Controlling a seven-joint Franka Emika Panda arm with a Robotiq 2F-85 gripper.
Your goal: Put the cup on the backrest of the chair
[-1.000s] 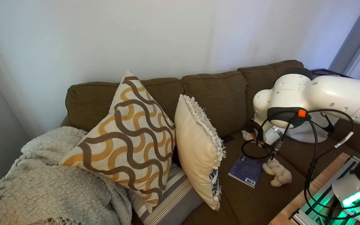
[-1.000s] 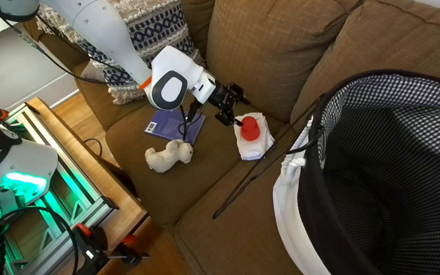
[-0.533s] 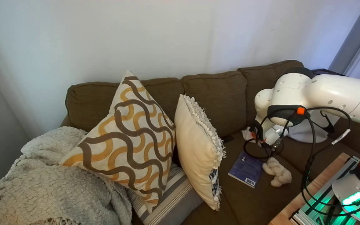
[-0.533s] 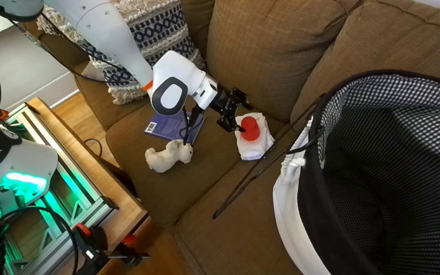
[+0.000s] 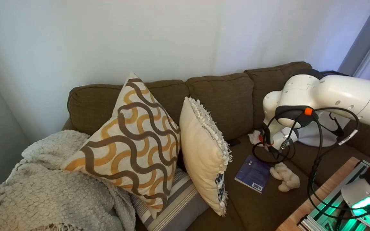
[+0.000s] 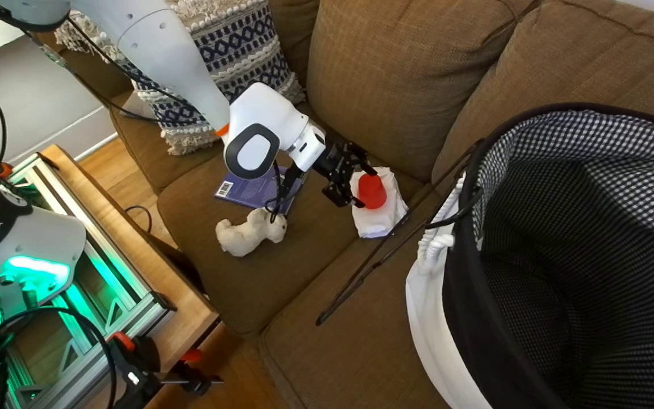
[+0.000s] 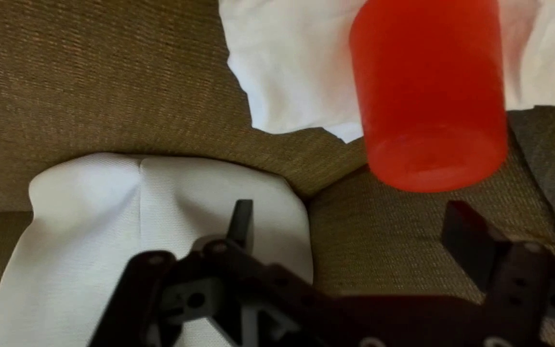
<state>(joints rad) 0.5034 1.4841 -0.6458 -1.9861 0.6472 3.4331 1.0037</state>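
The olive-brown sofa (image 6: 304, 244) is spanning the scene, its backrest (image 6: 406, 79) running along the far side. In an exterior view, a check-lined basket (image 6: 582, 227) is resting at right and a purple book (image 6: 250, 192) is lying at left. In the wrist view, the claw (image 7: 351, 217) is standing with fingers spread. A white sheet (image 6: 381, 221) is lying between book and basket; a tan plush toy (image 6: 247, 233) is lying near left. The red cup (image 6: 374, 192) is standing on the white sheet, just ahead of the fingertips; touching or not, I cannot tell.
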